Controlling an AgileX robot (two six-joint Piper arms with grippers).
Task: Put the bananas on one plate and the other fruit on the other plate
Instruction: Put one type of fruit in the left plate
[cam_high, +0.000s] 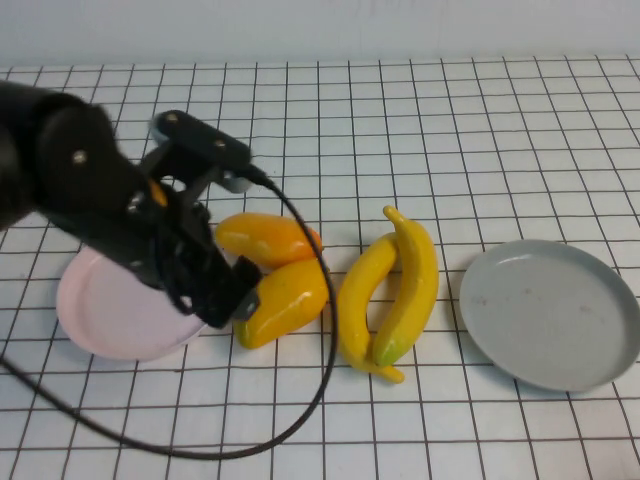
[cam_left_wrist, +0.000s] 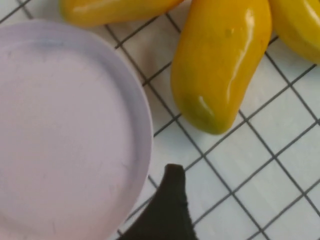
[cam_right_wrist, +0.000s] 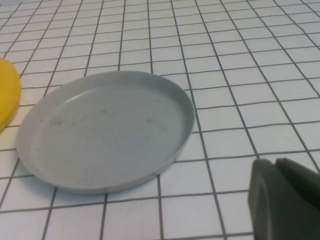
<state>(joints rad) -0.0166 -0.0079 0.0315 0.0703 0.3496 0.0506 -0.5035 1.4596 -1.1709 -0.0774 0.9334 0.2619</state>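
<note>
The left gripper (cam_high: 215, 290) hovers with fingers spread between the pink plate (cam_high: 90, 310) and the two mangoes (cam_high: 275, 275), holding nothing. These look stiff and slippery; mid-body grasps suit. The bananas (cam_high: 390, 290) lie centre, the grey plate (cam_right_wrist: 105, 130) right, beside the closed right gripper (cam_right_wrist: 285, 200).

Bright, even overhead light; soft shadows beneath the bananas (cam_high: 388, 290) and grey plate (cam_high: 553, 313). White glare streaks the mangoes (cam_high: 275, 270). The left arm (cam_high: 90, 195) looks motion-blurred; the wrist close-ups are soft.
</note>
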